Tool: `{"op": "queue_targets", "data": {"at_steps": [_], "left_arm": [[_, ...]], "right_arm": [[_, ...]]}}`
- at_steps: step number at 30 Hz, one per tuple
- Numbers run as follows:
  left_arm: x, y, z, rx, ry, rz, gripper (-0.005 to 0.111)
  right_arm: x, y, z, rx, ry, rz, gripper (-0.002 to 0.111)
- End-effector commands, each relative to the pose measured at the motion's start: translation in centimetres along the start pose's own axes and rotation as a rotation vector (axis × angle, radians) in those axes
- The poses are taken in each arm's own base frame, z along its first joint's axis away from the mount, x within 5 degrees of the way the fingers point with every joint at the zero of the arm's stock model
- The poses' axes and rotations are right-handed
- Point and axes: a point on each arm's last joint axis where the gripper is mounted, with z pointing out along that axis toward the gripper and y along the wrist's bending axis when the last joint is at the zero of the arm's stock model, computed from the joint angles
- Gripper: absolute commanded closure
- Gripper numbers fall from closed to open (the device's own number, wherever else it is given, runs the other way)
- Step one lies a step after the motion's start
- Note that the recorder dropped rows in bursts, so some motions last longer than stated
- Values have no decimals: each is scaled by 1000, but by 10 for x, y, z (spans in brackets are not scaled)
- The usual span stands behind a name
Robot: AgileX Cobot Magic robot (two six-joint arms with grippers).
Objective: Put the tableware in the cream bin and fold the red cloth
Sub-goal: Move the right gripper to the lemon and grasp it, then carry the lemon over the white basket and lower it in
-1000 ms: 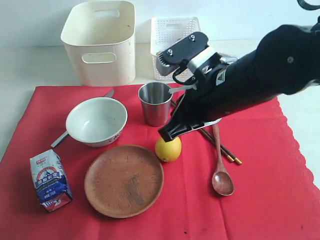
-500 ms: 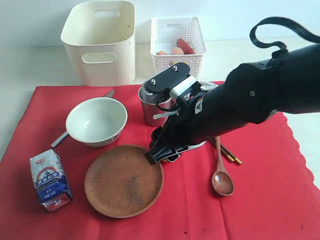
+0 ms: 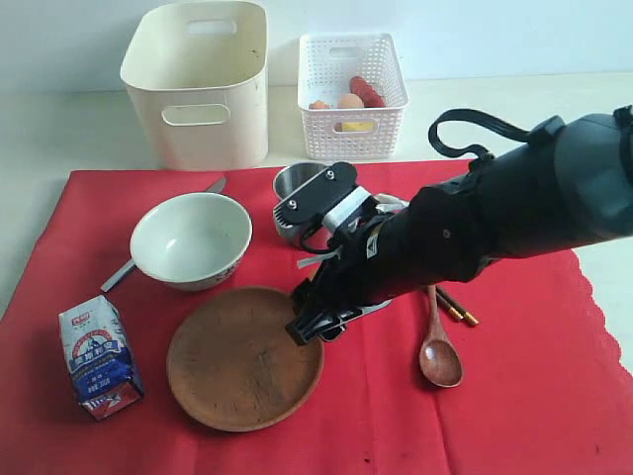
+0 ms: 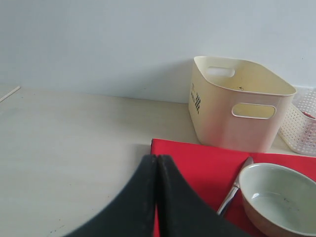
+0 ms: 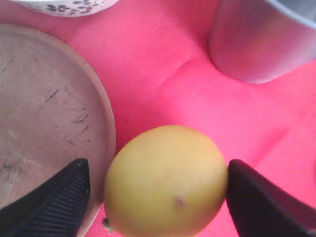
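On the red cloth (image 3: 534,396) lie the white bowl (image 3: 190,237), steel cup (image 3: 292,183), brown plate (image 3: 237,361), wooden spoon (image 3: 440,356), chopsticks (image 3: 455,309) and knife (image 3: 216,185). The cream bin (image 3: 203,84) stands behind the cloth with nothing showing inside. My right gripper (image 3: 312,325) is low at the plate's right edge. In the right wrist view it (image 5: 157,170) is open, its fingers either side of a yellow lemon (image 5: 165,180), with a gap at one finger. My left gripper (image 4: 157,158) is shut on nothing, over the table near the cloth's corner (image 4: 197,158).
A white lattice basket (image 3: 353,79) holding food stands right of the bin. A blue-and-white milk carton (image 3: 99,356) sits at the cloth's front left. In the exterior view my right arm covers the lemon and part of the cup.
My right arm has dropped to the lemon. Its jaws have gone from shut to open around it. The basket is uncovered now.
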Motion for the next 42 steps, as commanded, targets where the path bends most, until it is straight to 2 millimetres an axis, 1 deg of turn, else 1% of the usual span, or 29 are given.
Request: {"op": "queue_targets", "data": {"at_steps": [1,6,9,12,16,19,22,30,35,38,42], "left_arm": [[0,0,-1,1,-6,-8,104],[0,0,-1,1,-6,-8,104],[0,0,-1,1,-6,-8,104],[0,0,-1,1,-6,-8,104],[0,0,-1,1,-6,-8,104],[0,0,-1,1,-6,-8,104],[0,0,-1,1,-6,-8,104],[0,0,-1,1,-6,-8,104],[0,0,-1,1,-6,-8,104],[0,0,-1,1,-6,-8,104],[0,0,-1,1,-6,-8,104]], "right_arm": [[1,1,3,3,-6,-9,45],[1,1,3,3,-6,-12,74],[1,1,2,1,0,-12,88],[1,1,1,0,4,-12,99],[2,1,0,-4,13,-10,108],[0,2,-5,-8,12,-11,108],[-4,2,-14,-12,-3,-12,108],[-17,4,-54,-24,-79,-17,108],[-28,4,-81,-16,-178,-33,108],[-35,3,-99,5,-267,-67,108],[-48,0,-114,46,-421,-98,108]]}}
